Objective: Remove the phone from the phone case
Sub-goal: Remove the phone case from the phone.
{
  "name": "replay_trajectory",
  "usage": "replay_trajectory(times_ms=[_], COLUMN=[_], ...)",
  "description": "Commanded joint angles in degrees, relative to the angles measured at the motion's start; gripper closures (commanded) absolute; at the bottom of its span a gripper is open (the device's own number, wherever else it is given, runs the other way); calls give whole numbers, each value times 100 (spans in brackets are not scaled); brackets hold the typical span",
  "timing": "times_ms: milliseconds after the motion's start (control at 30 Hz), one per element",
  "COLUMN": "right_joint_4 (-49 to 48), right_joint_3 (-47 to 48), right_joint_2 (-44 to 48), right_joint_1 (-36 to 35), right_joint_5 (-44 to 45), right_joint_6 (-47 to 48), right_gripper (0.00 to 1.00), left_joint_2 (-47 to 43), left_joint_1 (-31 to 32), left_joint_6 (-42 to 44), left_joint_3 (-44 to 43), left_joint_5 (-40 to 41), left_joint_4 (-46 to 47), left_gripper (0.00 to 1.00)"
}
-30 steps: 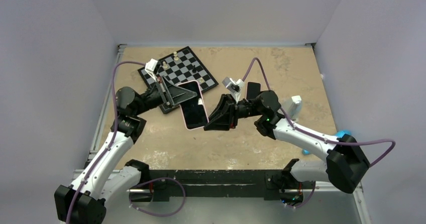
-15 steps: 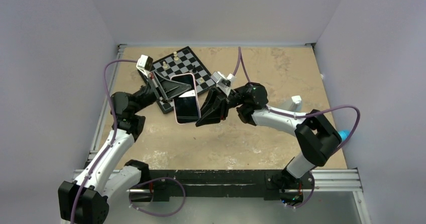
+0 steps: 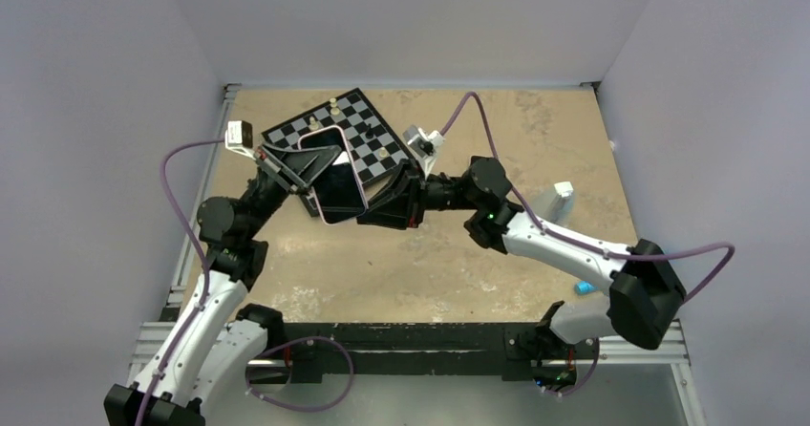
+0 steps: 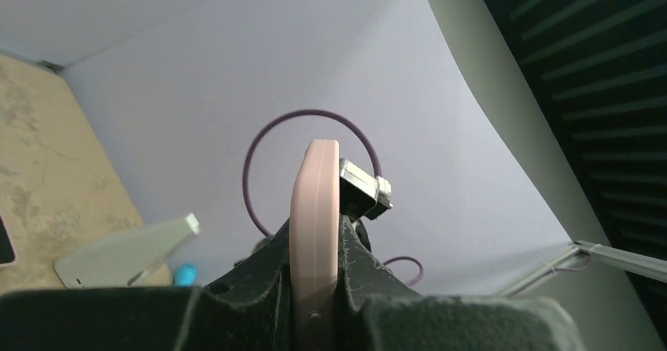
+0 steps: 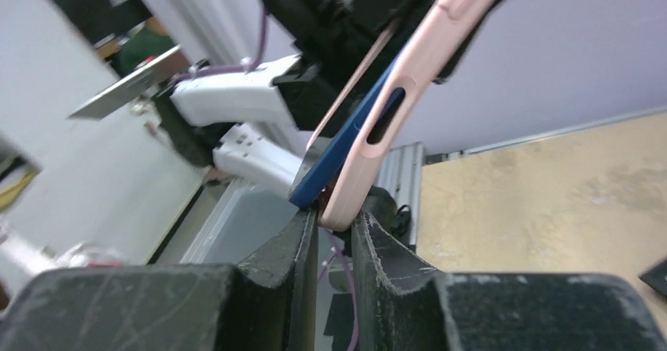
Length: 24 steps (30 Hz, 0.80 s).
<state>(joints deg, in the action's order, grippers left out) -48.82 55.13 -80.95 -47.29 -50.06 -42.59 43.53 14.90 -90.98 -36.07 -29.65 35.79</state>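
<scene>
Tan worktop (image 3: 535, 130) was walled in by pale panels. Left arm (image 3: 215, 283) reached up from the near-left, right arm (image 3: 564, 244) came in from the near-right, and the 2 met over the middle-left of the worktop. Black-and-white chessboard (image 3: 368, 125) lay flat at the far side, turned at an angle. The phone (image 3: 334, 182), dark screen up and seated in a pink phone case (image 3: 341, 220), was held in the air between the 2 arms; in the top view it overlapped the near edge of the chessboard, long axis running roughly far to near. Left jaws were clamped narrow on the phone case from its left side; the left wrist view showed the pink edge (image 4: 315, 233) standing upright, pinched between both black fingers (image 4: 259, 280). Right jaws were closed narrow on the near-right corner of the phone case (image 5: 409, 91); the right wrist view showed the phone's blue edge (image 5: 338, 158) next to the pink side wall at that corner. Could not tell whether the phone had lifted out of the case there. White wedge-shaped object (image 3: 559, 202) sat on the worktop to the right, well apart. Small blue item (image 3: 585, 287) lay near the right arm. A few chess pieces (image 3: 332, 106) stood on the chessboard's far part.
</scene>
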Motion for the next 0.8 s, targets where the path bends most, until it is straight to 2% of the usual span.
replay_trajectory(times_ms=[0, 100, 167, 300, 533, 767], right_joint_4=[1060, 916, 678, -62, -550, -1018], right_joint_3=[-655, -983, -1182, -1443, -1439, -1436], right_joint_2=[466, 895, 1040, 1001, 738, 505], right_joint_1=[89, -199, -330, -367, -591, -702], right_joint_5=[2678, 2751, 2749, 2628, 2955, 3362], right_joint_6=[852, 922, 809, 432, 235, 12], right_gripper=[78, 50, 43, 41, 41, 55], left_joint_2=[-525, -356, -134, 296, 713, 910], left_joint_1=[339, 343, 364, 573, 998, 1314], left_joint_6=[399, 526, 640, 736, 705, 690], left_joint_3=[226, 570, 739, 966, 937, 1139], left_joint_5=[431, 1095, 1423, 2012, 2409, 3052], left_joint_4=[15, 680, 1334, 2312, 2577, 3129], left_gripper=[100, 100, 100, 100, 100, 100])
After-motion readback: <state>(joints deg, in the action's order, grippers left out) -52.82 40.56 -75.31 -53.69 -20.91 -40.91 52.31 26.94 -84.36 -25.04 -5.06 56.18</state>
